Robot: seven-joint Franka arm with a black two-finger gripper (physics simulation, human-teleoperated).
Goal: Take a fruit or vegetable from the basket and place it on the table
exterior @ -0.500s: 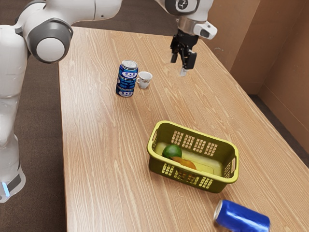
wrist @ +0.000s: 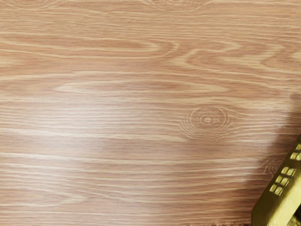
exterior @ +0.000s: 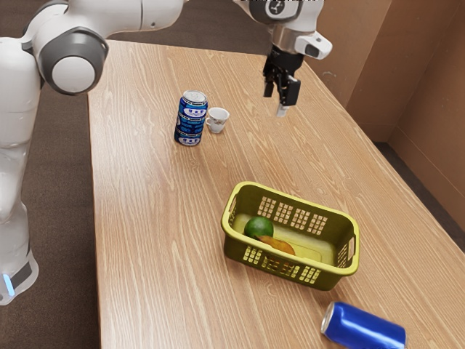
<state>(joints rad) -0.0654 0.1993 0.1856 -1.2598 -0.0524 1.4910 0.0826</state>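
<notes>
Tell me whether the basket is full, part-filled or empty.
Part-filled: the basket has a round green item and an orange-brown item inside, with bare basket floor beside them.

Exterior view: soft, moderately bright light; table (exterior: 160, 196) fairly evenly lit, floor (exterior: 62, 218) dim. Tool (exterior: 277, 100) dark against it. Wrist view: broad, pale glare (wrist: 70, 134) on the table below the tool; soft-edged shadow (wrist: 261, 174) beside basket (wrist: 284, 212).
</notes>
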